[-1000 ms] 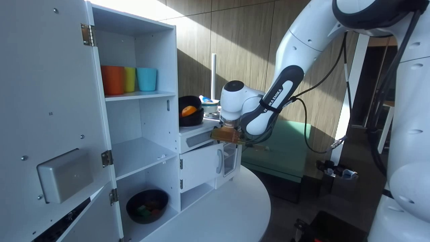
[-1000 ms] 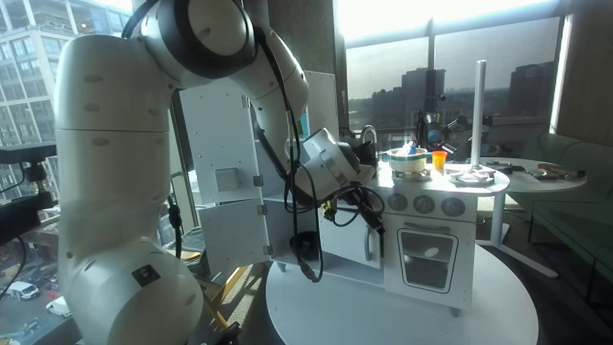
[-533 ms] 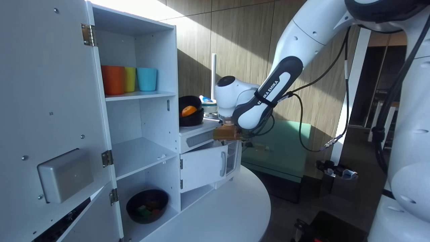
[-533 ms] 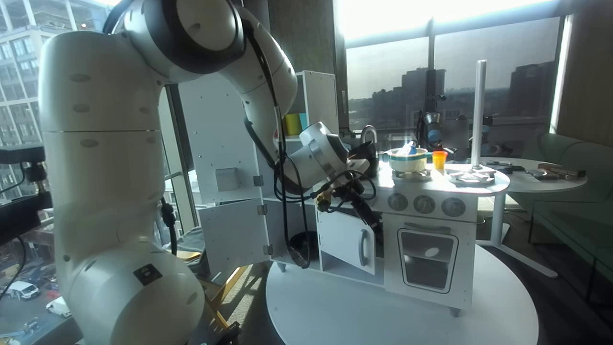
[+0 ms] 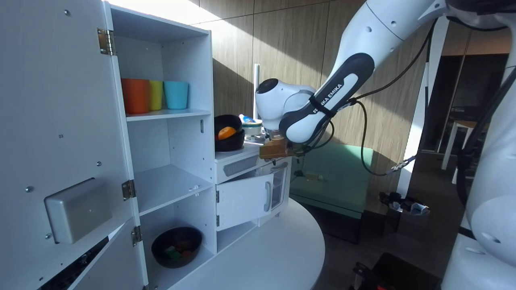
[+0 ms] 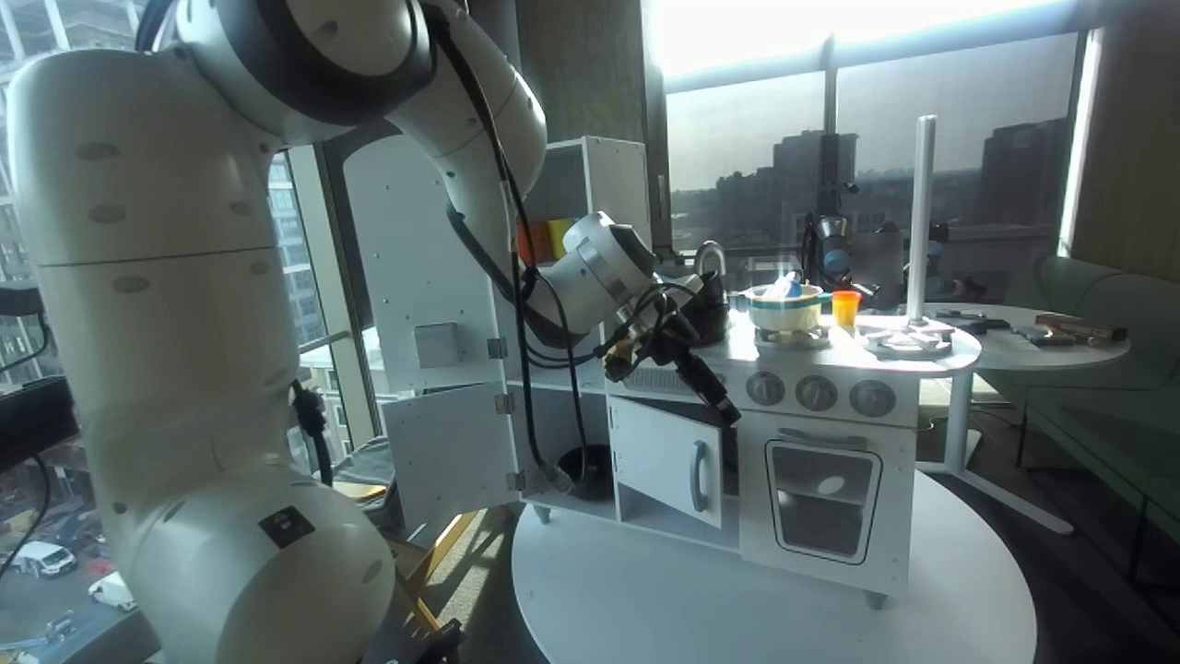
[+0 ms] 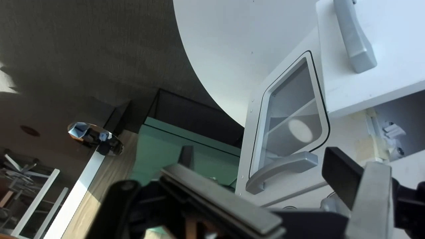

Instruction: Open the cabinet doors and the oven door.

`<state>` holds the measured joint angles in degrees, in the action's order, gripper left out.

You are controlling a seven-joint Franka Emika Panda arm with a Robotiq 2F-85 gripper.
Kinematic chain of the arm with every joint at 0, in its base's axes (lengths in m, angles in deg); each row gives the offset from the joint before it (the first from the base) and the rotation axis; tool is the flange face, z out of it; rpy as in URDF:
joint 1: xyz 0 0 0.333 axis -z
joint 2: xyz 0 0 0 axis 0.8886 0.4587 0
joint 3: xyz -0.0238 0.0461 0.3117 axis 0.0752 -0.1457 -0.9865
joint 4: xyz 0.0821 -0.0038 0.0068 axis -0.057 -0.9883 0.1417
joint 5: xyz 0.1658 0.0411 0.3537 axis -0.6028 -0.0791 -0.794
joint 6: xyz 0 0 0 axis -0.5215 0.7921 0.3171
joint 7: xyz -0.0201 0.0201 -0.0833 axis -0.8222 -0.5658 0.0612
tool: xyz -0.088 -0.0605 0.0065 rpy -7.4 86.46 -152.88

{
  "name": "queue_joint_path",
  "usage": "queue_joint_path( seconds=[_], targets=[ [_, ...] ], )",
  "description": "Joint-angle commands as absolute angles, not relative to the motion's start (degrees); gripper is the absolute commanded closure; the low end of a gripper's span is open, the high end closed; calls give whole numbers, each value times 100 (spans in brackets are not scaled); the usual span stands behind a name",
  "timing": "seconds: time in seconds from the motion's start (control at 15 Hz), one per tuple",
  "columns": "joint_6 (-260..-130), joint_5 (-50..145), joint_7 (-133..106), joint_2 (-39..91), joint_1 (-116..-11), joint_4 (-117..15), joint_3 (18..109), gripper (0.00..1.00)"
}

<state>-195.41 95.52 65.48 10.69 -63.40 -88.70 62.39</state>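
Note:
The tall upper cabinet door (image 5: 44,121) and lower cabinet door (image 6: 452,452) stand swung wide. On the short unit, a small white door (image 6: 654,452) with a grey handle is ajar, its free edge angled outward. Beside it the oven door (image 6: 820,498), windowed and with a curved handle (image 6: 820,439), sits flush below the knobs. My gripper (image 6: 728,415) hovers above the small door, near the unit's front. In the wrist view the gripper (image 7: 265,166) is open; the oven handle (image 7: 282,171) appears between its fingers, apart from them, and nothing is held.
Black bowls (image 5: 229,133) with an orange, a pot (image 6: 784,309) and an orange cup (image 6: 844,307) stand on the counter, beside a white pole (image 6: 922,221). Coloured cups (image 5: 176,95) fill a cabinet shelf. The unit stands on a round white table (image 5: 274,245).
The small white door swung further out during the first half second, then stayed. My gripper has risen away from it, and the whole arm shifted with it.

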Motion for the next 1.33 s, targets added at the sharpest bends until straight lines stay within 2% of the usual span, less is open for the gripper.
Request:
queue_joint_path(
  seconds=[0.0, 0.8, 1.0, 1.27],
  targets=[
    [-19931, 9865, 7025, 997, -6201, -8849, 6265, 0],
    [-21134, 10168, 7634, 1924, -6194, -8770, 6401, 0],
    [-21318, 9701, 7072, 1965, -6129, -8868, 6313, 0],
    [-21348, 8130, 5285, 1755, -6008, -9147, 5936, 0]
  ],
)
